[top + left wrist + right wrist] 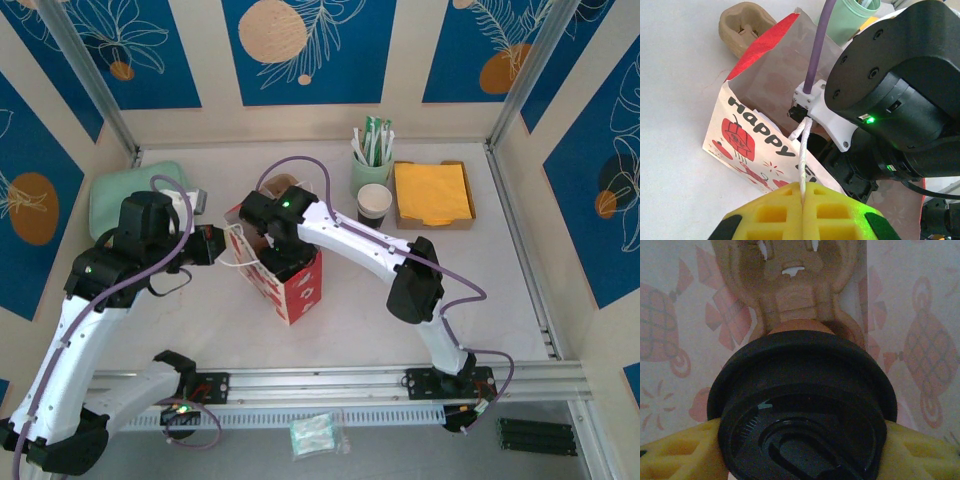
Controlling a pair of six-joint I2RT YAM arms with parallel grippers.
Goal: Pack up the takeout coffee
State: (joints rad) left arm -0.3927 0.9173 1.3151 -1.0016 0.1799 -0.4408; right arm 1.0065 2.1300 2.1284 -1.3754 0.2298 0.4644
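L hand (802,200) clamps bag handle (802,150); R hand (800,455), grasping takeout coffee (802,390), should lower it level into prob. carrier slot (790,280) inside bag (747,135).

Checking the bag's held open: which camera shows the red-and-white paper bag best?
The left wrist view: the paper bag shows its printed front and open mouth, its string handle pinched between the left fingers. The top view shows it small, partly under the right arm. The right wrist view shows its patterned inside around the takeout coffee.
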